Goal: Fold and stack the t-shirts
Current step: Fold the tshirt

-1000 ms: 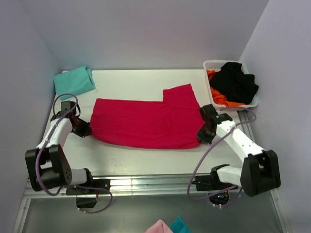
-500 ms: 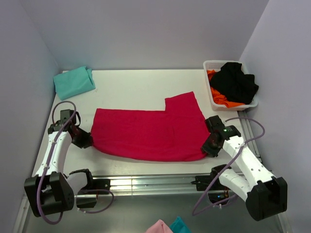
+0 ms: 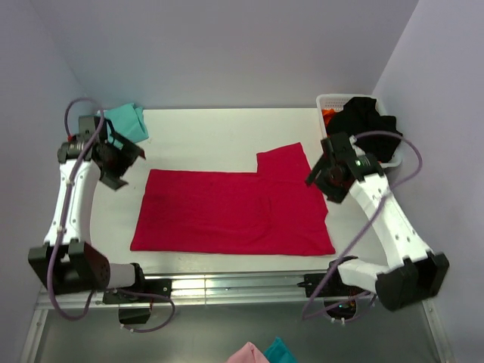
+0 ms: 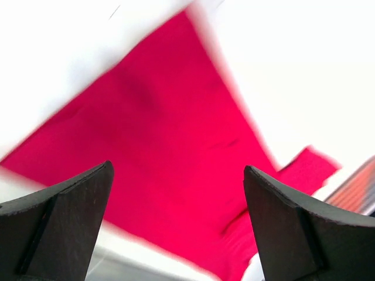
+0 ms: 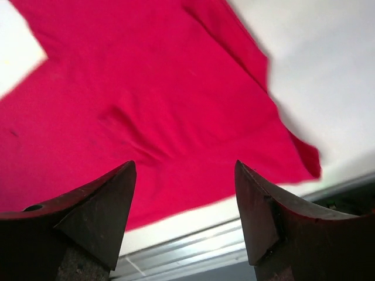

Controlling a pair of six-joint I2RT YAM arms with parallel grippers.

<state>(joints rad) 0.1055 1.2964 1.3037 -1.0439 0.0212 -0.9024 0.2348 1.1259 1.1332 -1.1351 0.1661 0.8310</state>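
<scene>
Wrists raised, left pincer [image 4: 177, 170] and right pincer [image 5: 184, 165], each spread wide, flank the red t-shirt [image 3: 227, 213].

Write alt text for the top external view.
A crimson t-shirt lies spread flat on the white table. The left pincer and right pincer hang by its two ends, empty; a folded teal t-shirt sits far-left, a clothes basket far-right.

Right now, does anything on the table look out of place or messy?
Nothing damaged or spilled. The red t-shirt lies flat, though one sleeve juts out at its far right corner, and black clothes bulge over the white basket rim.
</scene>
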